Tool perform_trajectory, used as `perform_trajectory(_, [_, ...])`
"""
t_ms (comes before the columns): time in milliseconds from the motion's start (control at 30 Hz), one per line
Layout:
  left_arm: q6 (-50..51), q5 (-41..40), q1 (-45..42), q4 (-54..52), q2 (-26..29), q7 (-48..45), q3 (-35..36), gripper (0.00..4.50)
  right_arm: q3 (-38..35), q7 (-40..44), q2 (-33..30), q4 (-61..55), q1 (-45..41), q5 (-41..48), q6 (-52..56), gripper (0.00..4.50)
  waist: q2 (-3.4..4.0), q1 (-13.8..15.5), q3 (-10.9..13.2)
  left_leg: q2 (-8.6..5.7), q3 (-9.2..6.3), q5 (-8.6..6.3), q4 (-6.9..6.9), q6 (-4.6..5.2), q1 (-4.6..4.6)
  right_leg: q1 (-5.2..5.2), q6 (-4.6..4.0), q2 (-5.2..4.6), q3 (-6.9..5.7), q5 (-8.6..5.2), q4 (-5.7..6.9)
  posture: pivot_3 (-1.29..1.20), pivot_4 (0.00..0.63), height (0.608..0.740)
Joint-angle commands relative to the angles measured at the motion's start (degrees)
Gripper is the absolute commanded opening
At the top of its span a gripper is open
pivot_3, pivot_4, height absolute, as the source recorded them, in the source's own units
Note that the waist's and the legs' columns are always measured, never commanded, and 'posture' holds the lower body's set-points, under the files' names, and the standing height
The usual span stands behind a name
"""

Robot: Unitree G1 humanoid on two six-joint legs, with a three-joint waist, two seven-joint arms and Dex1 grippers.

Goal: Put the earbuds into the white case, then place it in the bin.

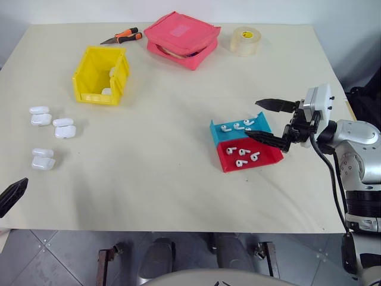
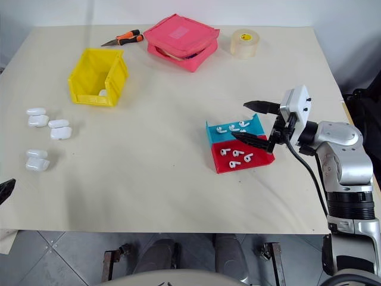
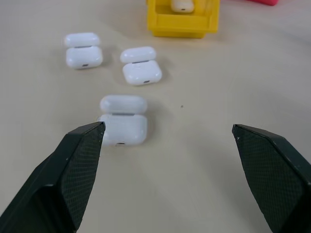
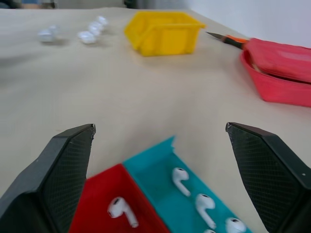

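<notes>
Nearest the camera, at the desk's (image 1: pixel 178 179) near left edge, sits the tip of the left end effector (image 3: pixel 167 141), its fingers spread wide and empty, with three open white cases in front of it. One white case (image 1: pixel 43 159) lies closest to it; two more (image 1: pixel 40 115) (image 1: pixel 64 128) lie just beyond, toward the bin (image 1: pixel 100 76). That yellow bin stands farther back on the left with a white case inside it. On the right, the right end effector (image 1: pixel 260 120) hovers over the blue and red tray (image 1: pixel 245 146), fingers wide apart and holding nothing. Earbuds (image 1: pixel 242 156) lie loose in both halves of the tray. At the far edge lie orange-handled pliers (image 1: pixel 122 37), a pink pouch (image 1: pixel 181 37) and a tape roll (image 1: pixel 245 40).
</notes>
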Motion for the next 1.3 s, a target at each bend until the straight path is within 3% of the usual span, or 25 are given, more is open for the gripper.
perform_trajectory(33, [-2.27,-0.33,1.55,0.53,0.2,-0.69,3.05,4.46,-0.6,3.31,-1.55,0.0,-1.32,0.94,-1.29,4.5,0.0,-0.18,0.0,-0.01,-0.01,0.0,0.0,0.01,0.0,0.0,0.0,-0.01,0.01,0.0,-0.01,0.0,0.15,0.74])
perform_trajectory(233, [-3.01,1.42,-0.77,1.87,1.89,1.47,0.4,4.46,-0.51,4.02,-1.23,0.61,-1.81,-0.05,-1.95,4.5,0.0,-0.25,0.0,-0.04,-0.03,-0.01,0.0,0.04,0.0,-0.01,0.03,-0.04,0.05,0.02,-0.02,0.0,0.15,0.74])
perform_trajectory(400, [9.63,2.91,-8.06,3.21,6.83,13.74,-4.82,4.46,-0.35,4.02,-1.1,0.75,-1.42,-0.55,-2.16,4.5,-0.01,-0.1,0.0,-0.07,-0.06,0.05,0.01,0.06,-0.02,0.0,0.07,-0.08,-0.02,0.04,0.02,0.0,0.15,0.74])
perform_trajectory(500, [15.0,3.67,-9.92,3.37,10.47,14.85,-8.14,4.46,-0.23,4.03,-1.06,0.95,-1.53,-0.65,-2.26,4.5,-0.01,-0.28,0.0,-0.11,-0.11,0.04,0.0,0.08,-0.04,-0.04,0.12,-0.1,0.05,0.06,0.19,0.0,0.15,0.74])
perform_trajectory(633, [26.5,4.39,-16.52,7.73,19.34,15.27,-17.18,4.46,-0.34,3.83,-1.05,0.69,-1.25,-0.59,-2.21,4.5,-0.03,-0.34,0.02,-0.18,0.02,0.02,0.01,0.13,-0.05,-0.11,0.14,-0.18,-0.03,0.08,0.24,0.0,0.15,0.74])
perform_trajectory(867, [37.5,5.73,-24.72,14.03,25.8,14.61,-25.87,4.46,-1.02,3.37,-1.31,-0.27,0.11,-0.24,-2.04,4.5,0.01,-0.66,0.04,-0.17,0.1,0.03,-0.07,0.12,-0.07,-0.24,0.15,-0.17,-0.05,0.08,0.28,0.0,0.15,0.74])
perform_trajectory(1300, [37.45,11.95,-34.51,21.37,30.19,12.5,-34.21,4.46,-1.59,2.28,-1.18,-1.61,2.31,-0.24,-2.41,4.5,0.0,-0.35,0.04,-0.24,0.11,0.05,-0.01,0.09,-0.06,-0.23,0.15,-0.24,-0.12,0.08,0.39,0.0,0.15,0.74])
